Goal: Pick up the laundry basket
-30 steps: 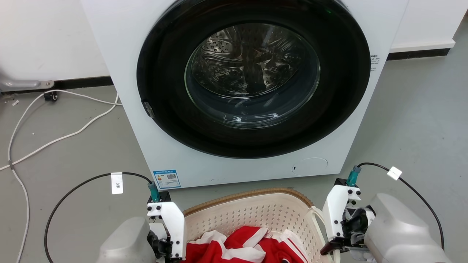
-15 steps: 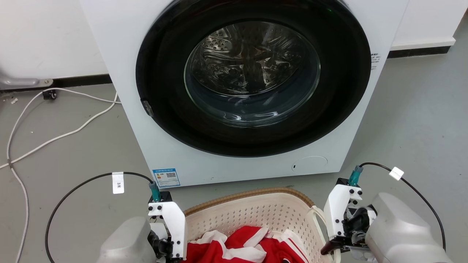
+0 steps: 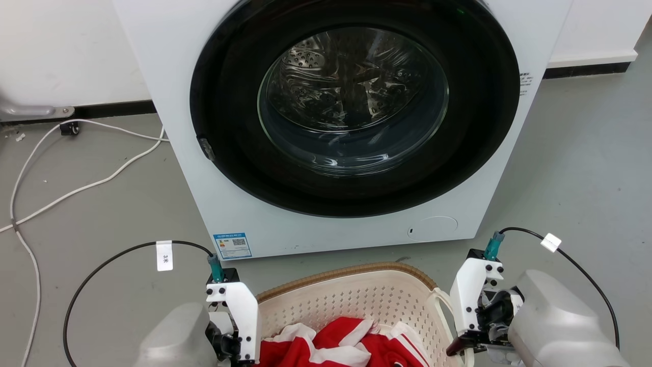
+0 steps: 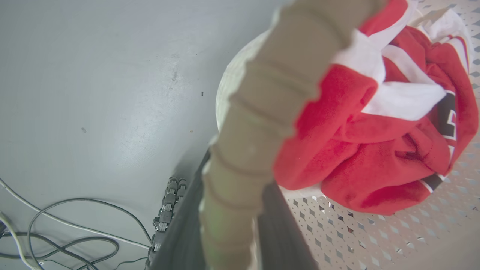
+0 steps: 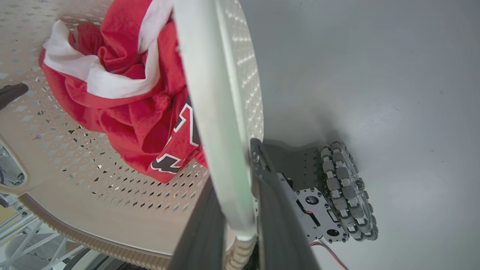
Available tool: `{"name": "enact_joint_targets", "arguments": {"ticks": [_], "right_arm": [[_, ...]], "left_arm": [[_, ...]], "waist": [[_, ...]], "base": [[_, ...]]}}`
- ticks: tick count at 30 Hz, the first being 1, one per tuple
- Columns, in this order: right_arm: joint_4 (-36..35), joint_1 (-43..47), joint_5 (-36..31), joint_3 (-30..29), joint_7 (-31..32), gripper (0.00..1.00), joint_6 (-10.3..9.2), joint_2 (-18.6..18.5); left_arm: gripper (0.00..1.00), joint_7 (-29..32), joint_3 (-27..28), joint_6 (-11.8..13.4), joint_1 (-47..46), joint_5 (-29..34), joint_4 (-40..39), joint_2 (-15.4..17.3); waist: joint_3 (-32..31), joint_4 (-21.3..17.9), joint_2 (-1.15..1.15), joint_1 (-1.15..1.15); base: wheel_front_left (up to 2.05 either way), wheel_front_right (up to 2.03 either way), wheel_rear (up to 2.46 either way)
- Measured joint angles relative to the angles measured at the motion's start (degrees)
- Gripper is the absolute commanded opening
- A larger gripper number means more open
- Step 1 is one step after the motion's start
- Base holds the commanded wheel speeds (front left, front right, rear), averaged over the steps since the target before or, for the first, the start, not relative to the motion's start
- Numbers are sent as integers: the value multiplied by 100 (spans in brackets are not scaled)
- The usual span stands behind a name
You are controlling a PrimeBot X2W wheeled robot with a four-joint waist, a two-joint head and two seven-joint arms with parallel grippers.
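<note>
The laundry basket [image 3: 351,298], cream with a brown woven-look rim, sits low in the head view in front of the washer, and a red-and-white garment [image 3: 346,344] lies in it. My left gripper [image 3: 235,326] stands at its left side. In the left wrist view the left gripper [image 4: 240,180] is shut on the brown rim [image 4: 262,93], one dark finger on either side of it. My right gripper [image 3: 471,321] is at the basket's right side. In the right wrist view the right gripper [image 5: 234,172] is shut on the white loop handle [image 5: 210,93].
The white washer [image 3: 178,127] with its round dark glass door [image 3: 351,102] stands close behind the basket. White cables [image 3: 76,188] trail over the grey floor at the left. My base's wheel [image 5: 345,187] sits just beside the basket's right side.
The head view has shifted slightly, so the washer sits a little differently in the picture. Both grippers keep the same hold on the basket.
</note>
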Motion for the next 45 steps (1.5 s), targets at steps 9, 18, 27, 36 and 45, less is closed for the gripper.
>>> {"name": "enact_joint_targets", "arguments": {"ticks": [9, 18, 27, 36, 45], "right_arm": [[1, -2, 8, 55, -26, 0, 0, -1], [1, -5, 9, 77, -26, 0, 0, -2], [2, -15, 52, 111, -26, 0, 0, -7], [2, -15, 86, 137, -26, 0, 0, -9], [3, -15, 151, 192, -26, 0, -1, -12]], "left_arm": [[0, 23, -88, 4, -3, -108, 32, -10], [0, 66, -156, 5, -5, -218, 52, -10], [0, 73, -227, 5, -5, -310, 68, -9], [0, 73, -311, 12, -21, -388, 90, -9], [0, 71, -367, 12, -23, -469, 108, -7]], "waist": [[-2, 15, 0, 0], [-2, 21, 0, 0], [-3, 16, 0, 0], [11, 27, 0, 0], [16, 31, 0, 0]], "base": [[0, 0, 0], [0, 0, 0], [0, 0, 0], [0, 0, 0], [0, 0, 0]]}}
